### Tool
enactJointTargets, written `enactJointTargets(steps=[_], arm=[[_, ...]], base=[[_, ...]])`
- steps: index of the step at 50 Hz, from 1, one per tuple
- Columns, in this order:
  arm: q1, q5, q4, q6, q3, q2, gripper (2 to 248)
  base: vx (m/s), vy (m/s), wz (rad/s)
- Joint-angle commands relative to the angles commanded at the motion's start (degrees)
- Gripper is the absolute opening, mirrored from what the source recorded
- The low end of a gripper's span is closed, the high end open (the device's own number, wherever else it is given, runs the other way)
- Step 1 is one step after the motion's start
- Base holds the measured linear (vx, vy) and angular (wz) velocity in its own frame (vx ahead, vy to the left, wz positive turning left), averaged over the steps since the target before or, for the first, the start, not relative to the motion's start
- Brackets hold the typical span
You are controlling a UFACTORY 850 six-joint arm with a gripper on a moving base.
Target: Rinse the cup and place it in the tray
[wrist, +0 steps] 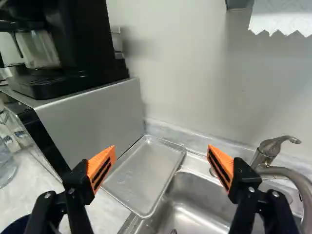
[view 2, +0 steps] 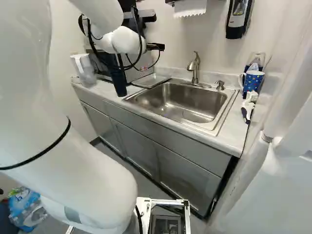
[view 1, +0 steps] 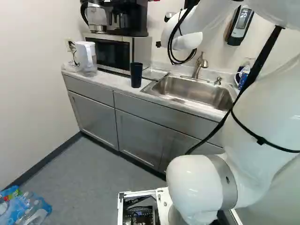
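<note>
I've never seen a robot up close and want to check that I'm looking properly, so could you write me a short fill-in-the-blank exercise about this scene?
The dark cup stands upright on the ____.
The black coffee machine sits on top of the ____.
The number of cups on the metal tray is ____.
The two fingers of the gripper have pads coloured ____.

Missing words, in order: counter; microwave; zero; orange.

Cup (view 1: 136, 76): dark blue, tall, slightly tapered; standing upright on the counter (view 1: 108, 80), near the sink (view 1: 192, 90). Tray (wrist: 144, 174): shallow, rectangular, silver metal with a raised rim; lying flat between microwave (wrist: 95, 122) and sink basin, near the cup.
</note>
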Motion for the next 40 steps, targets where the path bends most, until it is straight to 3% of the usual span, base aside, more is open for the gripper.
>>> enactJointTargets(steps=[40], arm=[[-2.3, -0.7, 0.0, 0.0, -4.2, -4.3, 247]], base=[[0.000, 0.000, 0.000]])
